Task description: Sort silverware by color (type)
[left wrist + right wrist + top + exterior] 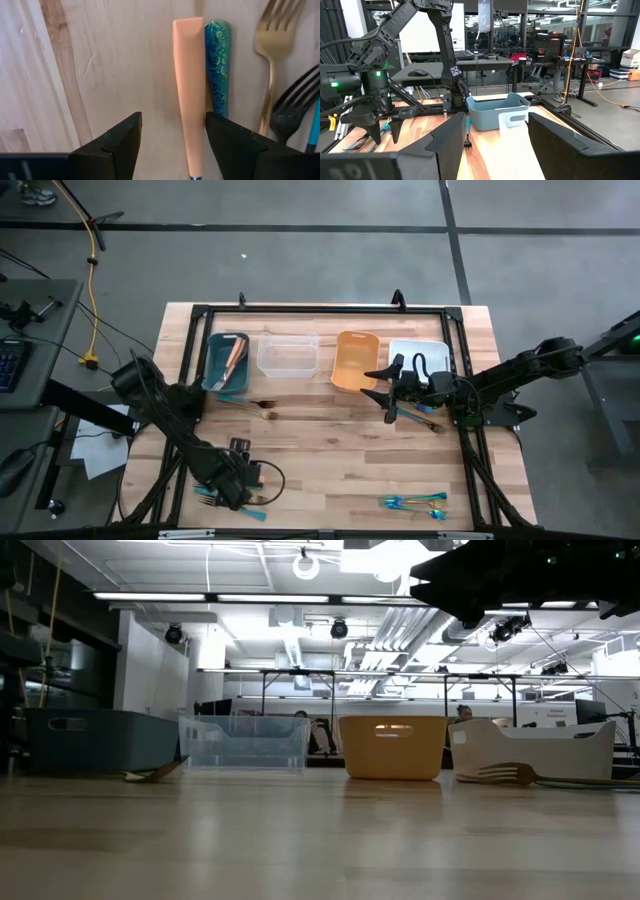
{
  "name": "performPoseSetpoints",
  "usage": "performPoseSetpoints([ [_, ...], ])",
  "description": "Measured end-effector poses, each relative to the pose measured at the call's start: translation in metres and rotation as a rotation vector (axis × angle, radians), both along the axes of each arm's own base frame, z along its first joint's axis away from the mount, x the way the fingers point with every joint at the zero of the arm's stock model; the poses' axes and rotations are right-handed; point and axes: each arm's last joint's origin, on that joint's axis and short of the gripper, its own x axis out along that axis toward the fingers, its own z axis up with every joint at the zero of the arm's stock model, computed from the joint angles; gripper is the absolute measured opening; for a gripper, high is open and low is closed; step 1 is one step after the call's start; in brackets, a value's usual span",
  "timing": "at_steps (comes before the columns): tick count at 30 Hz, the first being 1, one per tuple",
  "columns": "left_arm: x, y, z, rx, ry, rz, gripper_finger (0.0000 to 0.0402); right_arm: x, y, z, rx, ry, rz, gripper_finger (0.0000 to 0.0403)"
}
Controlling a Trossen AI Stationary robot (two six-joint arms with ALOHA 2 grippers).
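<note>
1. Salmon-orange handle lies between the left gripper's spread, empty fingers, close against one of them, its long axis running straight away from the wrist.
2. A teal handle touches it alongside; a gold fork and a dark fork lie just beyond, parallel.
3. This pile sits at the table's near-left corner, so the left arm is nearer.
4. The right gripper hangs parted and empty before the white bin, over the gold fork there.
5. Bare pale wood; teal bin, clear bin and orange bin line the far edge, an open workshop behind.
</note>
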Motion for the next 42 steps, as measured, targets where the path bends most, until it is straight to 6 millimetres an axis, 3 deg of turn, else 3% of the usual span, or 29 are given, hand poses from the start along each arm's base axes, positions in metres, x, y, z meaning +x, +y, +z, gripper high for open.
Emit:
performPoseSetpoints([
  [9, 0.004, 0.000, -0.010, 0.016, 0.043, 0.010, 0.0211, 0.000, 0.000, 0.000, 0.000, 0.000, 0.000, 0.0210],
  [22, 0.021, 0.028, -0.009, 0.072, 0.065, 0.102, 0.0211, 0.000, 0.000, 0.000, 0.000, 0.000, 0.000, 0.0210],
  [28, 0.027, 0.050, -0.018, 0.038, 0.108, 0.269, 0.0211, 0.000, 0.000, 0.000, 0.000, 0.000, 0.000, 0.0210],
  [35, 0.032, 0.060, -0.021, -0.025, 0.139, 0.511, 0.0206, 0.000, 0.000, -0.001, -0.001, 0.006, 0.000, 0.0210],
  [42, 0.034, 0.063, -0.021, -0.052, 0.153, 0.664, 0.0141, 0.000, 0.000, -0.001, 0.003, 0.006, 0.000, 0.0210],
])
